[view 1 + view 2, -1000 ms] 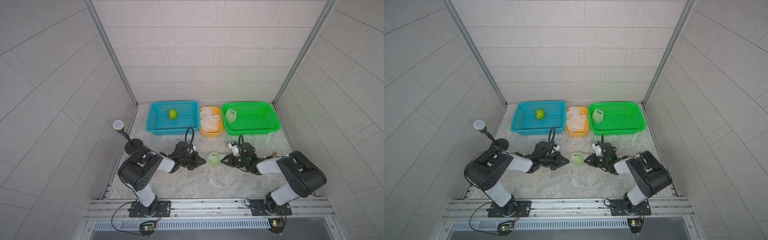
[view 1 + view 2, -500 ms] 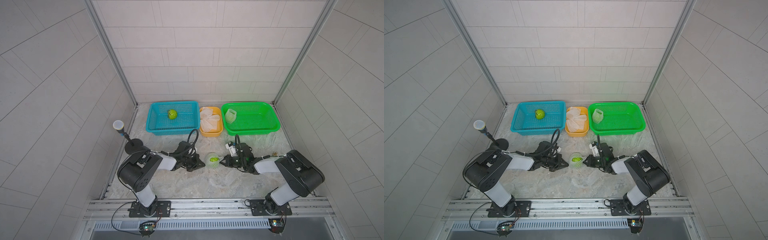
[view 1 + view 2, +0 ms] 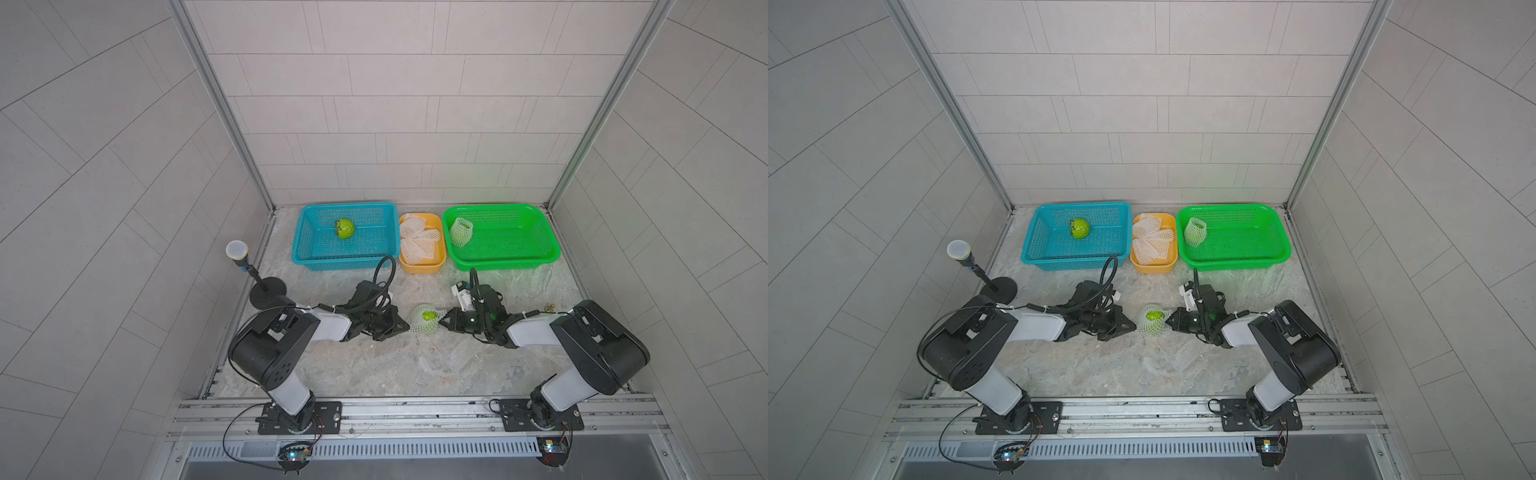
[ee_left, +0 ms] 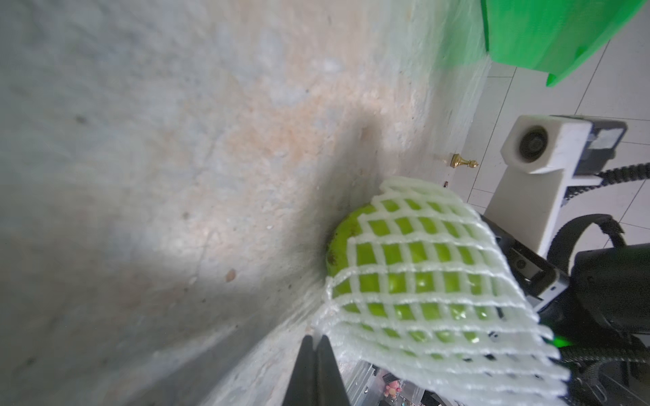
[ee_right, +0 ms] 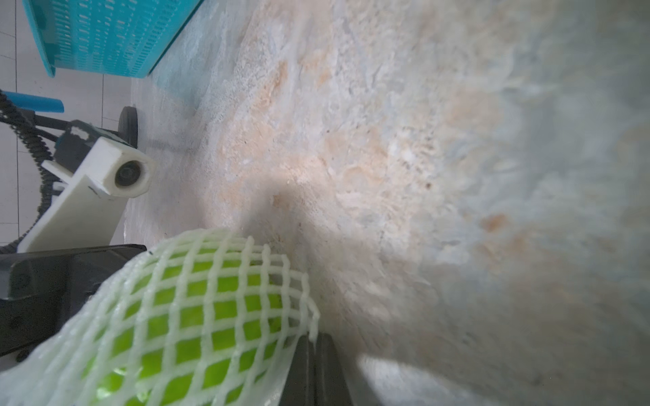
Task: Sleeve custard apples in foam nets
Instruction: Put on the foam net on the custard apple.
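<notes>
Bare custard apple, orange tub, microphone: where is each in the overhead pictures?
Bare custard apple [image 3: 345, 228]: in a top view, middle of its green skin.
Orange tub [image 3: 422, 268]: in a top view, its near wall.
Microphone [image 3: 237, 250]: in a top view, its mesh head.

Top views look down; wrist views closely share one custard apple [image 4: 367, 255].

Centre: we're seeing the foam net [image 3: 415, 328] w/ a custard apple [image 3: 427, 316] inside, filling the gap betw. left gripper [image 3: 404, 329] and right gripper [image 3: 445, 324]; no passing there.
Back: blue basket [image 3: 340, 262], orange tray [image 3: 422, 268], green basket [image 3: 507, 262] are standing side by side, walling it off.
Front: we're finding bare table [image 3: 395, 370] up to the rail [image 3: 415, 409]; room for either gripper.
L edge: mic stand [image 3: 268, 286] is crowding the left arm [image 3: 332, 328].
R edge: small brass piece [image 3: 550, 307] is lying at the table's edge.
</notes>
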You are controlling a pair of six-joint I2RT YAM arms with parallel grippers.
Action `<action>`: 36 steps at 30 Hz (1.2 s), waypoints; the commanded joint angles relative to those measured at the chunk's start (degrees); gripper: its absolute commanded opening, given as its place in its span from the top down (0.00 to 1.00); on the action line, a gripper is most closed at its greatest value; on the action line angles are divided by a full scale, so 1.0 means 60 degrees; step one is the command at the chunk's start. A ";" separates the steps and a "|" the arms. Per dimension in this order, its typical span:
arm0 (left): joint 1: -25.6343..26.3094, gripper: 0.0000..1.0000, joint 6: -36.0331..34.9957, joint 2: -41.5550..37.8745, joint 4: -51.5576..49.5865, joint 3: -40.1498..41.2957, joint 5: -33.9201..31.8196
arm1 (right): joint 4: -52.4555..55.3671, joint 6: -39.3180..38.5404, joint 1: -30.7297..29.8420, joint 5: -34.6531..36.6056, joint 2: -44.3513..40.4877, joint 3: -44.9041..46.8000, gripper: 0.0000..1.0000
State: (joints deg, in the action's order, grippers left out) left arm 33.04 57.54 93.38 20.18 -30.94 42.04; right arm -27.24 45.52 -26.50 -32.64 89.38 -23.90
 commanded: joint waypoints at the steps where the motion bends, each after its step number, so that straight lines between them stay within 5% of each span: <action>1: 0.0024 0.95 0.0108 -0.0155 0.0212 -0.0232 -0.0261 | -0.0110 0.0262 0.0040 0.0508 -0.0200 -0.0107 1.00; 24: 0.0025 0.92 -0.0519 0.0613 -0.0807 -0.0703 -0.0882 | 0.0435 0.0173 0.0056 0.0900 0.0610 -0.0506 1.00; 30: 0.0024 0.73 -0.0598 0.0096 -0.1175 -0.0714 -0.0962 | 0.1107 0.0010 0.0152 0.1204 -0.0007 -0.0559 0.78; 36: 0.0002 0.69 -0.1018 -0.0495 -0.2123 -0.0703 -0.1313 | 0.2265 -0.0499 0.0329 0.1704 -0.0737 -0.0543 0.65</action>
State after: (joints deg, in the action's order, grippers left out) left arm 33.04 53.89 92.73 11.57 -34.61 35.86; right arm -20.12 44.60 -24.97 -25.52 86.96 -27.35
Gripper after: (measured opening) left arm 0.305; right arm 0.341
